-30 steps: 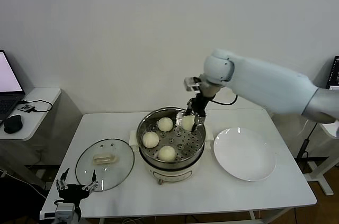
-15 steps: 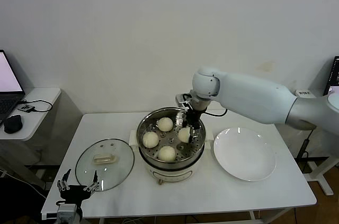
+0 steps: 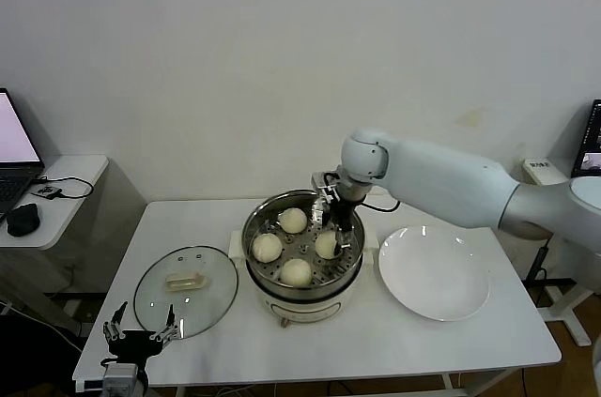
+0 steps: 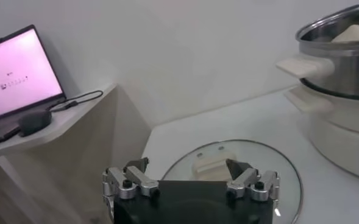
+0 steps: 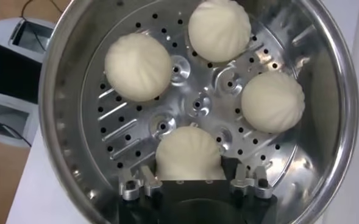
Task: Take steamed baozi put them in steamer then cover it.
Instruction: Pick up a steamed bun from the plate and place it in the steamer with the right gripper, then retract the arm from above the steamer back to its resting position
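Four baozi (image 5: 190, 153) sit in the steamer (image 3: 258, 228); right gripper (image 3: 333, 221), released, straddles the three-o'clock bun, and lifting could snag it.

Bright, even indoor light, soft shadows

The steamer (image 5: 197, 115) rim and tray give off mild glare; the laptop screen (image 4: 22, 73) glows washed-out pink; faint shadows lie under things on the white surface (image 3: 376, 341).
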